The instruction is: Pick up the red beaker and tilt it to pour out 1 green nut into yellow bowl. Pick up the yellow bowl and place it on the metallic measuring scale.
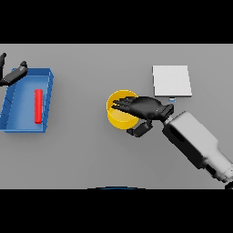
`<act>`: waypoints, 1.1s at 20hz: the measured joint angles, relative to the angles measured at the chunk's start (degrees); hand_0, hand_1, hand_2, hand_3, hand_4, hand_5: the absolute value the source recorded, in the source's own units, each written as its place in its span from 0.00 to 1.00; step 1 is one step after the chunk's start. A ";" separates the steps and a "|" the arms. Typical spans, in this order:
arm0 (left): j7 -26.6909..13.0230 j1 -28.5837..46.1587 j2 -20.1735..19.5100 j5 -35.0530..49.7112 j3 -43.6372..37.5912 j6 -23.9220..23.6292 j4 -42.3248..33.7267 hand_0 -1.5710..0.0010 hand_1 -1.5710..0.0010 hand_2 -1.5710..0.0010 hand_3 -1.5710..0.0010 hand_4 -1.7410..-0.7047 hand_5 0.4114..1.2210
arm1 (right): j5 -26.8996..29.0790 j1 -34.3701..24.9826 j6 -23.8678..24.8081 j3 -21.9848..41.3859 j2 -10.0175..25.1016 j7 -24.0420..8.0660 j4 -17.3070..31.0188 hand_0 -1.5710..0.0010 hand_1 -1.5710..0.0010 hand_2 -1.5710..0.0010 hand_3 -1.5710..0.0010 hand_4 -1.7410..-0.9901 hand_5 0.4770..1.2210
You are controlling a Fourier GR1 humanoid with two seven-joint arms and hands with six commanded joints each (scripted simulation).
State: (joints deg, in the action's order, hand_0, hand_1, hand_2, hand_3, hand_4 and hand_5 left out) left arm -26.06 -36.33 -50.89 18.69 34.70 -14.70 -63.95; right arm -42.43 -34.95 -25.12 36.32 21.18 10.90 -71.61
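The yellow bowl (119,113) stands at the table's middle. My right hand (144,108) reaches over it from the right, its straight fingers spread across the bowl's top and hiding part of the inside. The thumb (139,129) hangs just outside the bowl's lower right wall. The hand is open. The red beaker (38,106) lies on its side in a blue tray (20,107) at the left. The metallic measuring scale (171,81) is a pale square plate behind my right wrist. My left hand (12,75) rests open at the tray's far left corner. No green nut shows.
The blue tray's walls enclose the beaker on all sides. The scale sits close to the bowl, up and to the right of it, with my right forearm (195,141) running off to the lower right.
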 measured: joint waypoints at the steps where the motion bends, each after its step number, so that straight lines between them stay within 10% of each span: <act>1: -0.34 -0.59 0.41 0.23 -0.07 0.32 0.34 1.00 1.00 1.00 1.00 0.91 0.39 | -0.21 -0.71 -0.30 0.22 -0.36 -0.45 0.91 1.00 1.00 1.00 1.00 0.62 0.29; 11: -2.32 -0.18 -0.65 0.19 0.20 -0.76 -2.48 1.00 1.00 1.00 1.00 0.91 0.40 | -0.39 -1.49 1.23 1.00 -2.19 2.83 6.57 1.00 0.99 0.95 0.92 0.54 0.43; 15: -2.54 -0.44 -0.28 -0.06 0.34 -1.06 -2.28 1.00 1.00 1.00 1.00 0.92 0.39 | -0.33 -1.64 -0.06 1.13 -1.75 2.19 5.59 0.70 0.76 0.76 0.73 0.35 0.70; 18: -2.32 -0.40 -0.52 -0.46 0.57 -0.79 -2.01 1.00 1.00 1.00 1.00 0.92 0.40 | -1.19 -1.68 0.42 1.87 -1.76 2.60 5.96 0.40 0.49 0.50 0.38 0.29 0.85; 22: -2.34 -0.49 -0.68 -0.32 0.44 -0.82 -2.34 1.00 1.00 1.00 1.00 0.91 0.40 | -0.26 -1.92 -0.89 1.80 -1.82 2.09 5.35 0.16 0.20 0.20 0.31 0.13 0.94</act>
State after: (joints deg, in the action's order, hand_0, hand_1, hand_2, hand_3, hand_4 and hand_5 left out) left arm -28.40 -36.82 -51.57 18.37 35.14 -15.52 -66.29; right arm -42.69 -36.88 -26.01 38.12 19.36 12.99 -66.26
